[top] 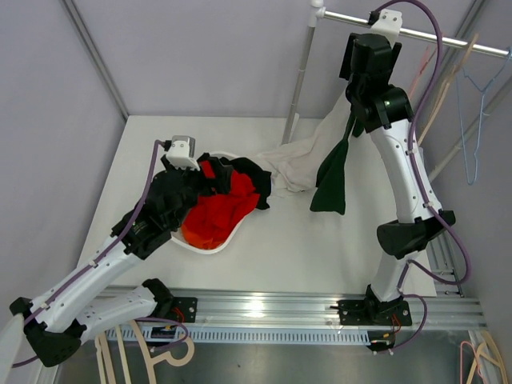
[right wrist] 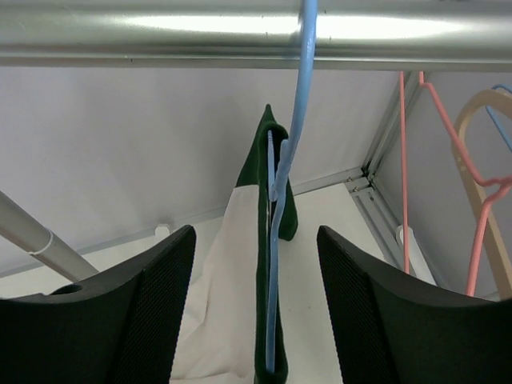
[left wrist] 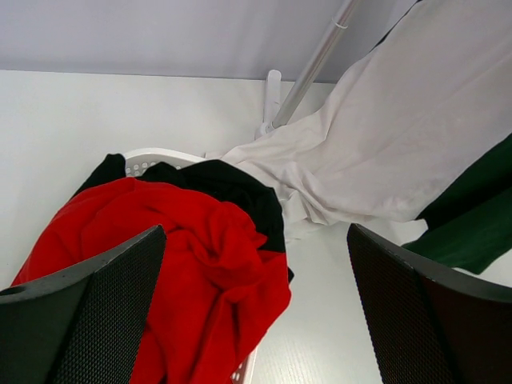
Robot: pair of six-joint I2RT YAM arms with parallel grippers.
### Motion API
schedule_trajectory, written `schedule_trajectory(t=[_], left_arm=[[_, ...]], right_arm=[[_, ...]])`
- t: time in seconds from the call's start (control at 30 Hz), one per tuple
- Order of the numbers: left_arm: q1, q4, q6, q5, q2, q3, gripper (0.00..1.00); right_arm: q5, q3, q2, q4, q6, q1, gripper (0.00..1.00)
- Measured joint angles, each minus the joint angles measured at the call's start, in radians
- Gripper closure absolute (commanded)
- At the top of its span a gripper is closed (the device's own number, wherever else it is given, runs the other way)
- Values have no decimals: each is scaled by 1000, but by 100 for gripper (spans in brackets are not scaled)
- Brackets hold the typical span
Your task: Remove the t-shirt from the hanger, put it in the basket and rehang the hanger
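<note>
One arm [top: 398, 152], the right, stands raised, jaws astride hanger [right wrist: 298, 96].

Rail [right wrist: 160, 32] overhead, blue hanger [right wrist: 277, 264] between jaws of right gripper [right wrist: 254, 234]

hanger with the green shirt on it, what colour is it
Light blue; the hanger shows best in the right wrist view.

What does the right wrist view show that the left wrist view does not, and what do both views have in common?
Only the right wrist view shows the metal rail, the blue hanger hooked over it, and a pink hanger further along. Only the left wrist view shows the red garment and black garment piled in the white basket. Both show the green t-shirt, the white cloth beside it, and the table.
</note>
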Motion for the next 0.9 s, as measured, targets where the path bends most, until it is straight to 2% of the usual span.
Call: schedule_trajectory(t=[0.07, 0.17, 0.2, 0.27, 0.3, 0.5, 0.9], left_arm=[[0, 0, 2, 0, 0, 0, 1], [0, -3, 9, 0, 0, 0, 1], [0, -5, 11, 0, -1, 0, 0], [0, -10, 18, 0, -6, 0, 1], [0, -13, 19, 0, -10, 0, 1], [0, -28, 27, 0, -59, 0, 1], [-26, -43, 57, 1, -70, 0, 1]], right_arm=[[7, 10, 13, 9, -10, 0, 44], [24, 28, 41, 18, -26, 0, 68], [27, 30, 50, 20, -31, 0, 81], [40, 31, 64, 24, -39, 0, 89], [43, 31, 70, 26, -41, 0, 100], [71, 27, 77, 44, -53, 3, 100], [128, 14, 67, 160, -218, 87, 100]])
